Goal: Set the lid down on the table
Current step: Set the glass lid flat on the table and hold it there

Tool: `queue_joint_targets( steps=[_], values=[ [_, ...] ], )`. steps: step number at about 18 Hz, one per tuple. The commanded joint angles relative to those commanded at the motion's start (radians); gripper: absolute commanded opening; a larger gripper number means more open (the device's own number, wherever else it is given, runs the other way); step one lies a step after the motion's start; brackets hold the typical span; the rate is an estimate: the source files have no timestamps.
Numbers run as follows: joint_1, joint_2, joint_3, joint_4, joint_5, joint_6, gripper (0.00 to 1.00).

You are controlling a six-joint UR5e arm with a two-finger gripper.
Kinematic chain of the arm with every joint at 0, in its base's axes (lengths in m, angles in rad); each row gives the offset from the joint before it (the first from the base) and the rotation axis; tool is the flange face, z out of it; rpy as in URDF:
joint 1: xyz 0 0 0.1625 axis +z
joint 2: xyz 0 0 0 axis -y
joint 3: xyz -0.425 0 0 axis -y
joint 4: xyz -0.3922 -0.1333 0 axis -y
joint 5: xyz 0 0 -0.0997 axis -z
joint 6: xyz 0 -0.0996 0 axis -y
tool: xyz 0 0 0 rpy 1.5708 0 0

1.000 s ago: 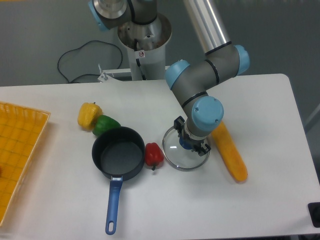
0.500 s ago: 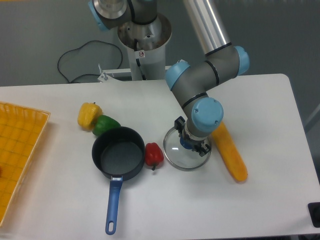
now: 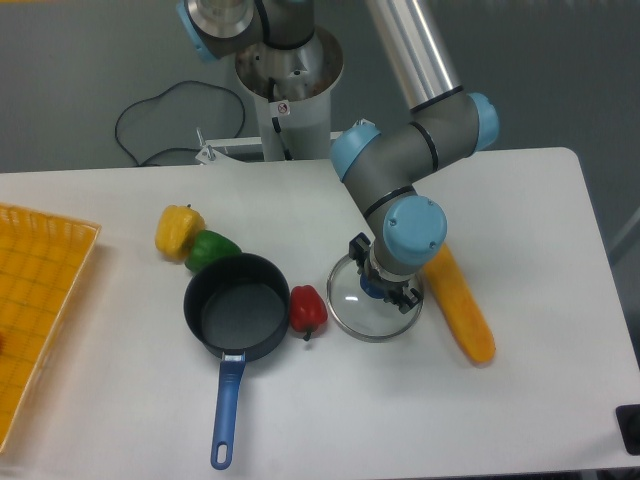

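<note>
The round glass lid with a thin silver rim lies low over the white table, just right of the red pepper. My gripper points straight down onto the lid's centre. Its dark fingers stand on either side of the knob and appear shut on it. The blue wrist leaves the knob and the fingertips in view. The dark pan with the blue handle stands open to the left, apart from the lid.
A red pepper sits between pan and lid. A long yellow vegetable lies just right of the lid. Yellow and green peppers are behind the pan. A yellow gridded tray is at the left edge.
Nothing has visibly moved.
</note>
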Motion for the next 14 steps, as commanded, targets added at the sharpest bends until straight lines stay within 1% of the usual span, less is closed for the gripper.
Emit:
queue_joint_targets(
  steps=[2, 11, 12, 13, 14],
  values=[
    [0.000, 0.000, 0.000, 0.000, 0.002, 0.000, 0.72],
    [-0.002, -0.002, 0.000, 0.000, 0.002, 0.000, 0.72],
    [-0.002, 0.000, 0.002, 0.000, 0.002, 0.000, 0.75],
    [-0.003, 0.006, 0.011, 0.000, 0.002, 0.002, 0.91],
    [-0.003, 0.012, 0.017, -0.002, 0.003, 0.002, 1.00]
  ],
)
